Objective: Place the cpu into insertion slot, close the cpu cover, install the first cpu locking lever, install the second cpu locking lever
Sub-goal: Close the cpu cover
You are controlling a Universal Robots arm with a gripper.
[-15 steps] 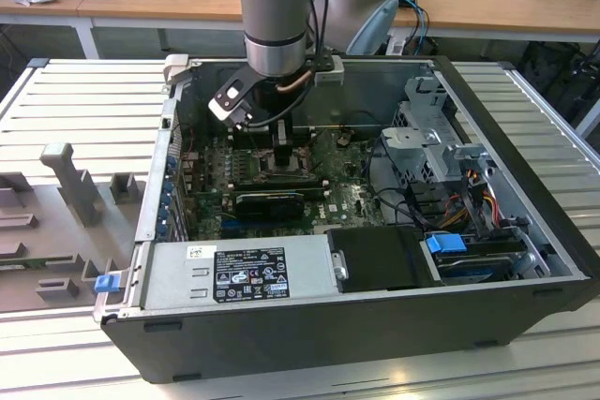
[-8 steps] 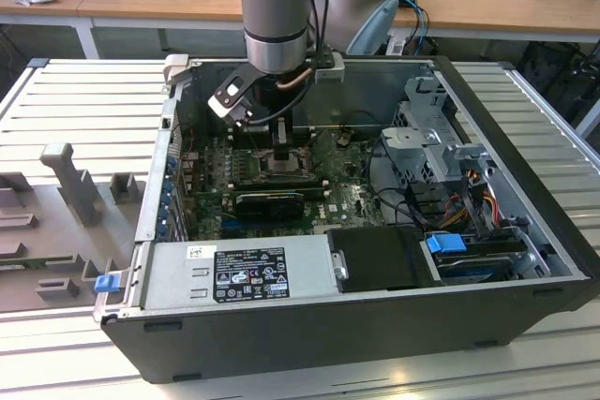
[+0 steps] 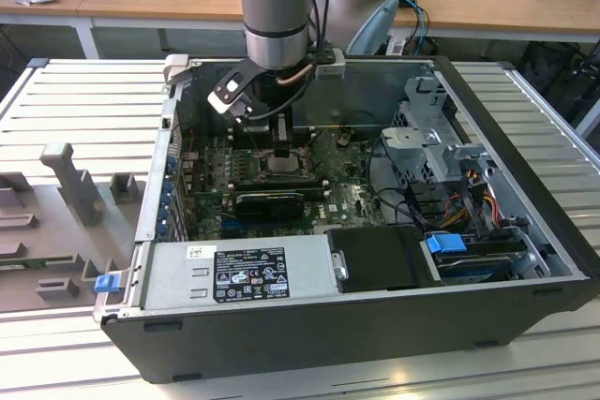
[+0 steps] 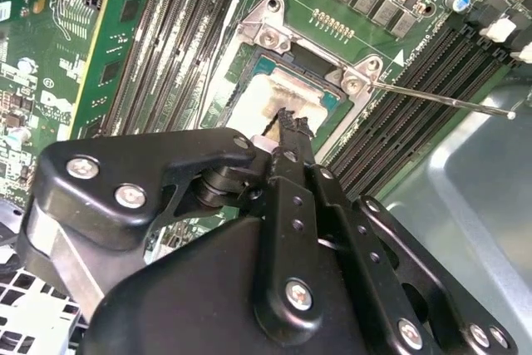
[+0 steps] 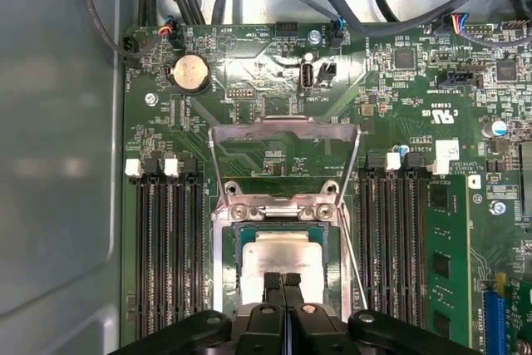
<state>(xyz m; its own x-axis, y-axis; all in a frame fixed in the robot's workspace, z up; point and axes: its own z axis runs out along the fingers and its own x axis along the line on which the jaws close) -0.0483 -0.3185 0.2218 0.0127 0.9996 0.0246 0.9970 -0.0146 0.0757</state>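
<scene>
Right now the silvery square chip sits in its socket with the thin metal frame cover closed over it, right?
No. The silvery square chip does sit in its socket, but the thin metal frame cover is swung open, as the first wrist view shows.

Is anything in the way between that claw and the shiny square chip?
Nothing visible does. In the first wrist view the gripper, fingertips closed together, sits right over the cpu, which lies in the insertion slot. The cpu cover stands swung open beyond the slot, not over the chip.
</scene>
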